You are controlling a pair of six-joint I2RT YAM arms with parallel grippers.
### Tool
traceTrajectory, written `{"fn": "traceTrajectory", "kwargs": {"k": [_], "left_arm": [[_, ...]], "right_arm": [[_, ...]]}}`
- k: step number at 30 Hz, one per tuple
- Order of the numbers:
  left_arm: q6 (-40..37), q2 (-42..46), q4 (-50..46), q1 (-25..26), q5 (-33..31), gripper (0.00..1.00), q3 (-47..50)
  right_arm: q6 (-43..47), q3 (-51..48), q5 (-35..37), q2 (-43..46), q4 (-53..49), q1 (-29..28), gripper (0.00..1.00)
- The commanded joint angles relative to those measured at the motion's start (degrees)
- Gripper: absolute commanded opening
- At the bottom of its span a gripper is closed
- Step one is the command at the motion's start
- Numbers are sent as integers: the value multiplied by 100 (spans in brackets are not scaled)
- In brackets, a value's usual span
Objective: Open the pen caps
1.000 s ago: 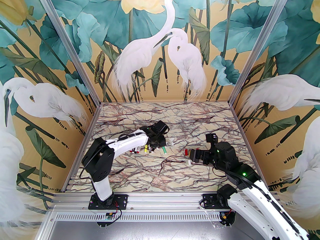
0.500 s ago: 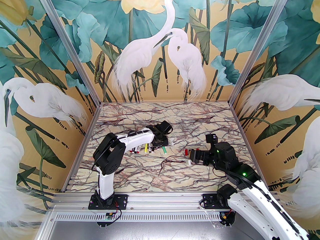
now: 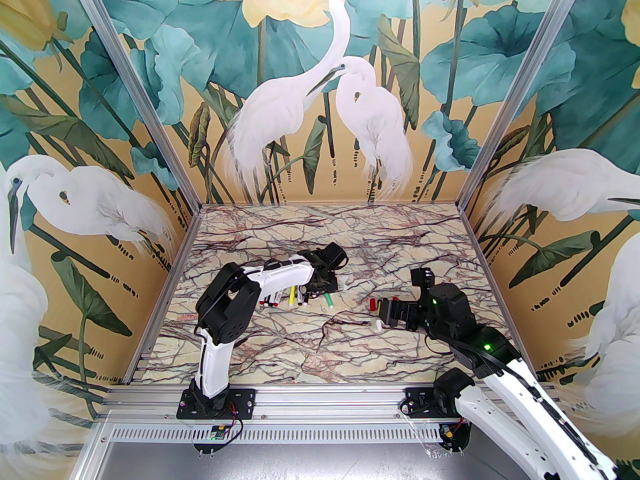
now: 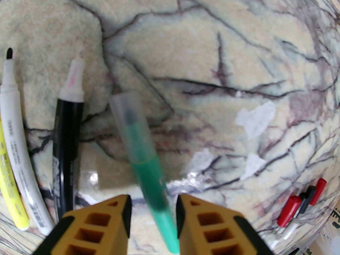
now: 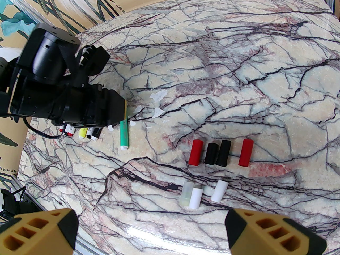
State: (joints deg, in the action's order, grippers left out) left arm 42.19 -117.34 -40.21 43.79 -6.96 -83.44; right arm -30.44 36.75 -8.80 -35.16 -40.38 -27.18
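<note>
Spread jaws on the left gripper [image 4: 152, 199], one orange finger on either side of the green pen [image 4: 148, 179], and no pinch that I can see. Whether the right-hand finger brushes the barrel, I cannot tell. That pen lies on the marble table [image 4: 212, 36] with its clear cap [image 4: 128, 115] on, pointing away from the wrist. Beside it, uncapped, lie a black pen [image 4: 66, 142], a white pen [image 4: 12, 110] and a yellow pen [image 4: 9, 187]. Over to the right gripper [image 5: 150, 216]: jaws wide apart, nothing between them, hanging above the loose caps [image 5: 211, 153], red and black in one row, whitish ones just nearer. So this looks like the last cap to pull. My read on handling: the pen is light, stiff, smooth plastic, round enough to roll and slip. It wants a firm squeeze on the green barrel behind the cap, square across it. The cap is thin and press-fitted, so it needs holding around its middle and a straight pull along the pen, not a bend.
</note>
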Motion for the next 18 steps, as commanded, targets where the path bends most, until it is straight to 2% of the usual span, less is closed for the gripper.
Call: {"fn": "traceTrajectory", "kwargs": {"k": [1,13,18], "left_arm": [[-132,-129,-154,-2,-121,33,-161],[-678,-407,-612,-2,-490,26,-374],[-835,-525,-734,2,-580,28,-454]], "right_arm": [[-53,106,-10,27,-27,-20,99],[-57,89,-11,-21,3,-20,99],[-60,92,-12,-52,8,-24,99]]}}
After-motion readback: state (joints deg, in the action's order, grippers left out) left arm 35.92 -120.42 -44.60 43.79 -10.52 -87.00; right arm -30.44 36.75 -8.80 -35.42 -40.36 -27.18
